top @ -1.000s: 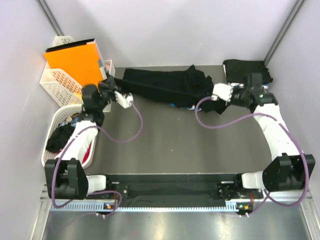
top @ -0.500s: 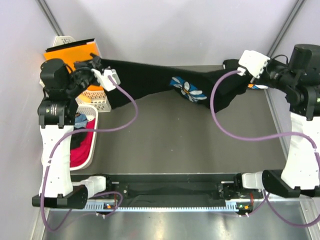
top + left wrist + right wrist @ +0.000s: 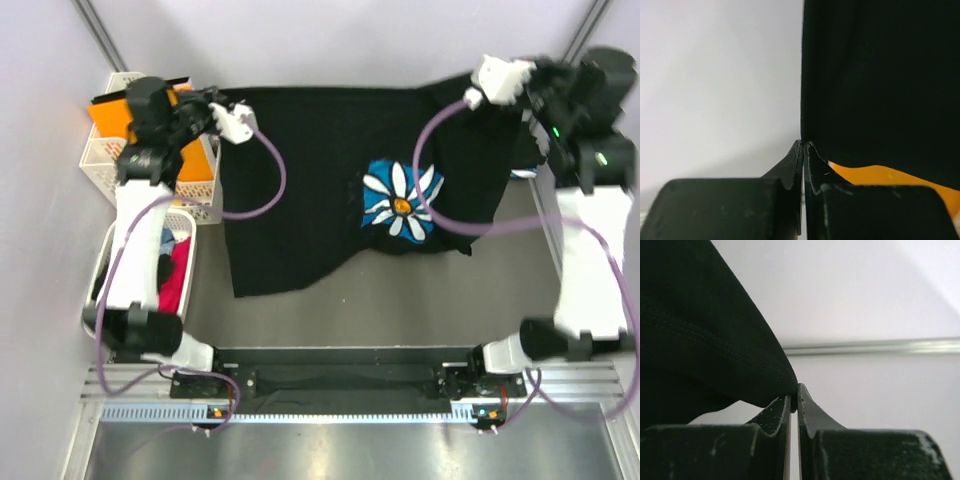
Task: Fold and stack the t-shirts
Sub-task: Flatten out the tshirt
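A black t-shirt (image 3: 310, 190) with a white-and-blue flower print (image 3: 400, 200) hangs spread out above the table, stretched between both arms. My left gripper (image 3: 228, 108) is shut on its top left corner. In the left wrist view the gripper (image 3: 803, 146) pinches the edge of the black cloth (image 3: 880, 75). My right gripper (image 3: 482, 88) is shut on the top right corner. In the right wrist view the gripper (image 3: 794, 391) holds a fold of the shirt's hem (image 3: 695, 340). The lower hem hangs slanted, lower on the left.
An orange folder (image 3: 108, 118) stands in a white lattice basket (image 3: 100, 160) at the back left. Below it a second white basket (image 3: 112, 240) holds red and dark garments (image 3: 178, 270). The arms' base rail (image 3: 350, 372) runs along the near edge. Purple cables loop across the shirt.
Both arms rose and moved apart, lifting the black t-shirt off the table. It went from a bunched strip to a hanging sheet with the flower print in full view.
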Robot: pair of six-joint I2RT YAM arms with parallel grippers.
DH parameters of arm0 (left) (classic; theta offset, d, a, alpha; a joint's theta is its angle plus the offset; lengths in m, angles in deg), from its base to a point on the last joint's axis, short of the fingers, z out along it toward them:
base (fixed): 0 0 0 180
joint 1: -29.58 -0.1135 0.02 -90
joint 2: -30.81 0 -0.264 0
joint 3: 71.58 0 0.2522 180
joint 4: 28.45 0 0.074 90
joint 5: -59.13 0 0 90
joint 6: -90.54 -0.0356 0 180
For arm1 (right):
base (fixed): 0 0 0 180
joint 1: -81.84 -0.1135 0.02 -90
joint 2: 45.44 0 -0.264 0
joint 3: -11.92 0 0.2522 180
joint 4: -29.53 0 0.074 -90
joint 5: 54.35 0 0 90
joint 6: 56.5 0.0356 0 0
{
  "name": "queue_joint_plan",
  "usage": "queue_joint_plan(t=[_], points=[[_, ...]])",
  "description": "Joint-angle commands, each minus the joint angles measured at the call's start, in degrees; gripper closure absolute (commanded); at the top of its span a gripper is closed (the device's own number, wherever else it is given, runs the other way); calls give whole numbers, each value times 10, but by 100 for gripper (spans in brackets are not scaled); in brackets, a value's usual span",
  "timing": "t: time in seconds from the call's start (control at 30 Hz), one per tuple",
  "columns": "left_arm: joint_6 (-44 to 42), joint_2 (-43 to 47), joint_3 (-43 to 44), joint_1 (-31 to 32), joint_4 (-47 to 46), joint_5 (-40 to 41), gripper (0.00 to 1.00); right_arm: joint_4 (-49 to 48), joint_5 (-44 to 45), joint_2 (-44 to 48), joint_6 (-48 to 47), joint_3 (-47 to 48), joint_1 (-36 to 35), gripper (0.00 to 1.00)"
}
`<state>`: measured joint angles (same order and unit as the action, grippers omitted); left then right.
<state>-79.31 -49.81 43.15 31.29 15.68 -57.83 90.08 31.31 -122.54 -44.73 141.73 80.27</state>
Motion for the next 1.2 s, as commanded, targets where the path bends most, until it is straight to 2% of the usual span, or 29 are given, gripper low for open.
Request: queue_joint_plan(t=[0.0,0.03,0.07,0.13,0.17,0.2,0.3,0.37,0.57,0.7,0.73,0.77,0.8,0.83,0.87,0.9,0.93,0.97,1.0,1.03,1.07,1.1,1.17], points=[[-87,-130,56,-7,-187,64,100,-276,65,-153,-74,96,29,100],[-108,-152,63,-7,-236,75,100,-308,74,-206,-79,119,29,100],[-113,-173,73,-5,-335,83,100,-388,78,-229,-88,153,29,100],[-115,-243,127,-1,-439,114,100,-510,86,-276,-115,159,27,100],[-115,-271,162,3,-491,128,100,-611,84,-289,-136,161,27,100],[-115,-322,243,6,-516,143,100,-671,80,-300,-140,163,27,100],[-101,-386,367,8,-578,170,100,-754,70,-346,-139,246,29,100],[-103,-394,382,10,-620,173,100,-807,61,-350,-136,266,32,100],[-97,-323,284,29,-758,180,100,-897,65,-307,-146,239,35,100],[-101,-265,160,37,-807,168,100,-917,84,-230,-125,154,34,100],[-109,-254,129,37,-829,162,100,-923,87,-207,-119,66,35,100],[-114,-233,57,37,-839,160,100,-924,88,-183,-113,12,37,100],[-117,-218,13,37,-849,152,100,-929,91,-129,-105,-49,38,100],[-118,-201,-37,35,-858,143,100,-914,87,-97,-98,-177,37,100],[-116,-162,-140,33,-864,137,100,-902,76,-63,-92,-247,37,100],[-116,-141,-192,32,-858,123,100,-892,56,-1,-88,-316,37,100],[-117,-121,-245,29,-854,118,100,-831,46,32,-88,-438,36,100],[-122,-86,-348,26,-850,109,100,-788,28,64,-134,-497,32,100],[-136,-70,-399,23,-849,98,100,-812,-10,130,-130,-636,26,100],[-148,-58,-448,16,-850,82,100,-749,-19,162,-148,-678,24,100],[-158,-40,-534,12,-853,71,100,-692,-26,192,-153,-708,20,100],[-179,-34,-571,10,-856,66,100,-657,-31,233,-152,-752,20,100],[-181,-11,-646,7,-861,44,100,-639,-12,254,-158,-782,-20,100]])
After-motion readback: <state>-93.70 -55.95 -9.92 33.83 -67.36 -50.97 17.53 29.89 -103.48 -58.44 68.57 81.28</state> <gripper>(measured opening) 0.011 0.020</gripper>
